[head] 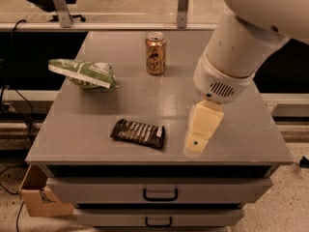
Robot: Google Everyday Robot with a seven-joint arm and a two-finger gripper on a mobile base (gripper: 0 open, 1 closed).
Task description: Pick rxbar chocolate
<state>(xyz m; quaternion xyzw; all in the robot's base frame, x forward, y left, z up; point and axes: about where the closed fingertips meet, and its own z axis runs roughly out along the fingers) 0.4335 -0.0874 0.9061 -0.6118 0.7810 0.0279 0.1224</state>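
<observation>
The rxbar chocolate [138, 133], a flat dark bar with white lettering, lies near the front edge of the grey cabinet top [145, 93], slightly left of centre. My gripper [196, 143] hangs from the large white arm and points down over the front of the top, just right of the bar and not touching it. It holds nothing that I can see.
An orange-gold drink can [155, 53] stands upright at the back centre. A green-and-white chip bag [84, 73] lies at the left. Drawers with handles [160, 194] sit below the top. A cardboard box [36, 192] stands on the floor at the lower left.
</observation>
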